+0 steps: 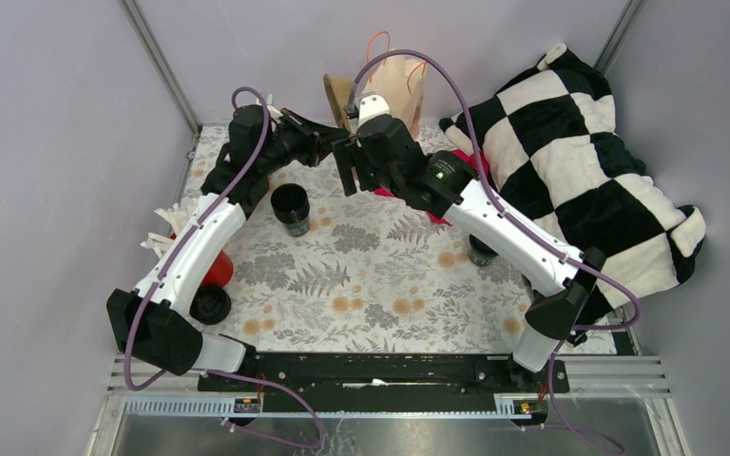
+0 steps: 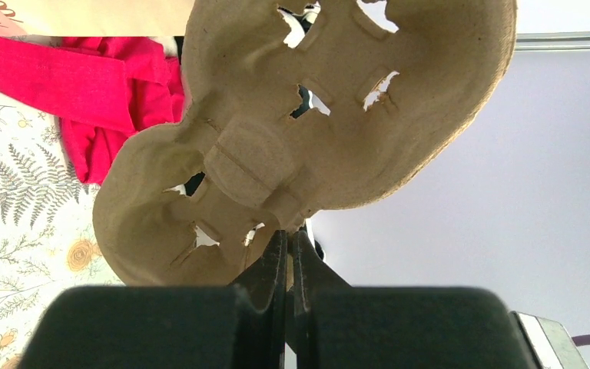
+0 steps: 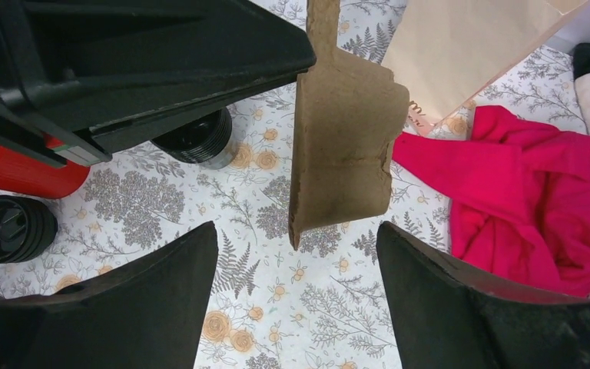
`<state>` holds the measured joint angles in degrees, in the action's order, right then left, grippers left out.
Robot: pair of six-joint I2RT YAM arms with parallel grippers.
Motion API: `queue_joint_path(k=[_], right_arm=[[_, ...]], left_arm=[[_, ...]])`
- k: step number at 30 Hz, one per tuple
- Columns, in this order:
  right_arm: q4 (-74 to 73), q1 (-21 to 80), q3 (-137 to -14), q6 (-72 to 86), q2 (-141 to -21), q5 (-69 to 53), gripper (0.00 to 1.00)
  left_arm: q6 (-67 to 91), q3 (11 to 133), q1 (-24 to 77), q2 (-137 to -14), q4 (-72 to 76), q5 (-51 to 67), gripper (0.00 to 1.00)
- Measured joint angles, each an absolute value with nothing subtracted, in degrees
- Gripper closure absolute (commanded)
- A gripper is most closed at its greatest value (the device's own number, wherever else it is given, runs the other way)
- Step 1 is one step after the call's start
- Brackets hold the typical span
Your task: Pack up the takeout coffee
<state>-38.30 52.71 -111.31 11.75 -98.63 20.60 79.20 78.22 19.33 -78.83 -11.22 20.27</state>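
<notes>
A black coffee cup (image 1: 290, 208) stands on the floral cloth at back left; it also shows in the right wrist view (image 3: 197, 139). A second black cup (image 1: 211, 302) sits near the left arm's base, also in the right wrist view (image 3: 8, 227). A third (image 1: 482, 251) is partly hidden under the right arm. My left gripper (image 2: 290, 238) is shut on the rim of the brown cardboard cup tray (image 2: 315, 115) and holds it raised and tilted beside the paper bag (image 1: 399, 81). My right gripper (image 3: 296, 246) is open and empty, with the tray's edge (image 3: 342, 138) just beyond its fingertips.
A red cup (image 1: 215, 267) of white straws stands at the left edge. A red cloth (image 3: 538, 192) lies by the bag. A black-and-white checked blanket (image 1: 580, 161) fills the right side. Grey walls close in the table.
</notes>
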Motion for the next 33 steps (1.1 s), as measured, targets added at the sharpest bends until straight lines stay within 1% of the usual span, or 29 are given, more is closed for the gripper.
queue_joint_path(k=[5,6,9,16,19,25,26,28,29,31,32,33], right_arm=[[-38.11,52.71,-111.35,10.59,-97.86,20.75,0.26],[-37.93,52.71,-111.37,10.48,-97.86,20.75,0.30],[-37.80,52.71,-111.46,10.13,-97.86,20.82,0.38],[-35.94,52.71,-111.22,9.96,-97.86,21.58,0.49],[-34.63,52.71,-110.26,9.80,-97.84,22.02,0.62],[-33.21,52.71,-108.95,9.41,-97.84,23.33,0.77],[-32.86,52.71,-108.73,9.30,-97.84,23.53,0.82],[-32.27,52.71,-108.29,8.93,-97.84,24.08,0.95],[-32.23,52.71,-108.12,8.80,-97.84,24.56,1.00],[-32.23,52.71,-108.05,8.43,-97.84,25.12,1.00],[-32.23,52.71,-108.03,8.40,-97.80,25.47,1.00],[-32.23,52.71,-107.98,8.38,-97.76,25.58,1.00]], left_arm=[[79.20,78.24,19.92,-78.94,-11.18,20.01,1.00],[79.20,78.24,20.10,-78.94,-11.16,19.90,1.00],[79.42,78.24,21.02,-78.94,-11.05,19.73,1.00],[79.57,78.22,22.13,-78.94,-11.03,19.70,1.00],[79.57,78.17,22.28,-78.94,-11.00,19.70,1.00],[79.59,77.87,22.33,-78.94,-10.98,19.70,1.00],[79.59,77.80,22.33,-78.94,-11.00,19.70,1.00],[79.59,77.60,22.31,-78.94,-10.96,19.68,1.00],[79.57,77.49,22.31,-78.94,-10.94,19.62,1.00],[79.57,77.41,22.26,-78.94,-10.94,19.49,1.00],[79.53,77.41,22.26,-78.94,-10.94,19.49,0.90],[79.42,77.41,22.26,-78.94,-10.94,19.49,0.78]])
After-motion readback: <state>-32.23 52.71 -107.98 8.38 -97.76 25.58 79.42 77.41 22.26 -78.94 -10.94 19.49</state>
